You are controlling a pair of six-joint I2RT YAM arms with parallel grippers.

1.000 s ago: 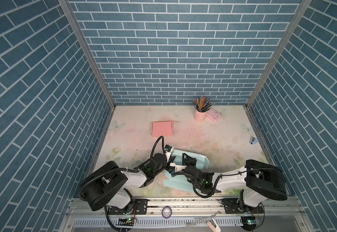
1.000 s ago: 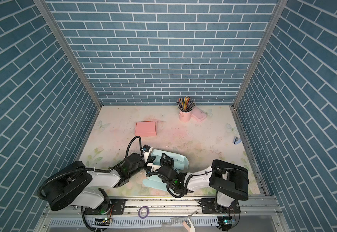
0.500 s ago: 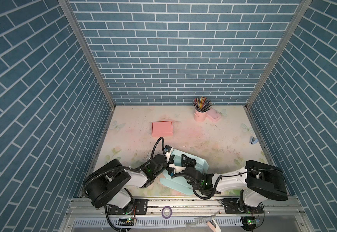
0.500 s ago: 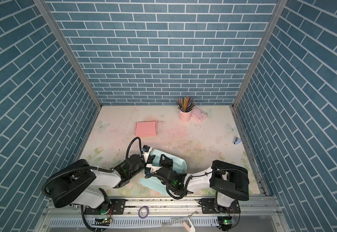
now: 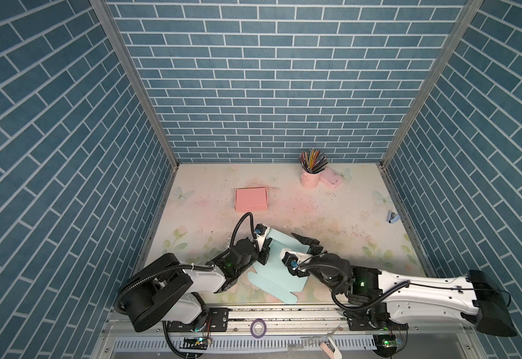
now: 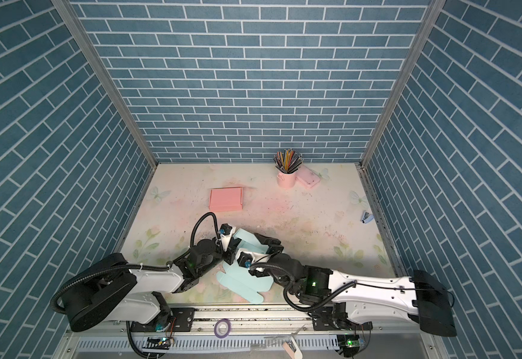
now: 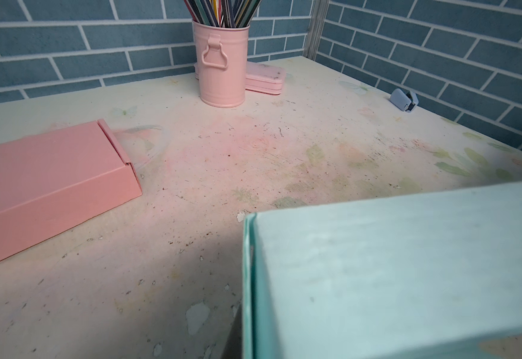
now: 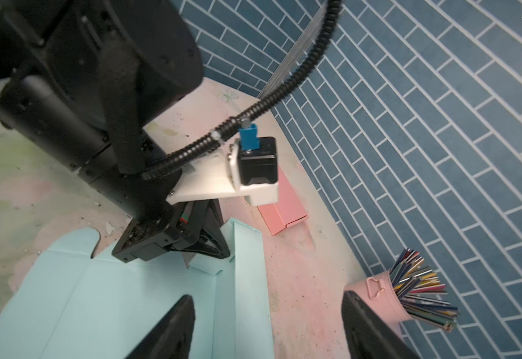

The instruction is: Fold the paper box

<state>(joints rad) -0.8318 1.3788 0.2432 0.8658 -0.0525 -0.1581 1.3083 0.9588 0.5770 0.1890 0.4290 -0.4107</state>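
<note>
The paper box (image 5: 276,273) (image 6: 244,279) is a light teal cut-out lying mostly flat near the table's front edge, its far strip raised as a wall (image 8: 247,264). My left gripper (image 5: 263,251) (image 6: 230,248) (image 8: 205,248) is shut on the box's raised corner flap at its left end. The left wrist view shows a teal panel (image 7: 393,264) close up; its jaws are hidden there. My right gripper (image 5: 309,244) (image 6: 270,244) (image 8: 269,326) is open just right of the raised wall. One finger (image 8: 172,329) hangs over the teal sheet, its partner over bare table, holding nothing.
A folded pink box (image 5: 251,200) lies behind the arms. A pink cup of pencils (image 5: 311,174) and a pink case (image 5: 331,179) stand at the back right. A small blue stapler (image 5: 392,216) sits by the right wall, and a purple tape roll (image 5: 258,328) lies on the front rail.
My right gripper has opened wide and let go of the teal box's edge. The left gripper keeps its hold and has barely moved.
</note>
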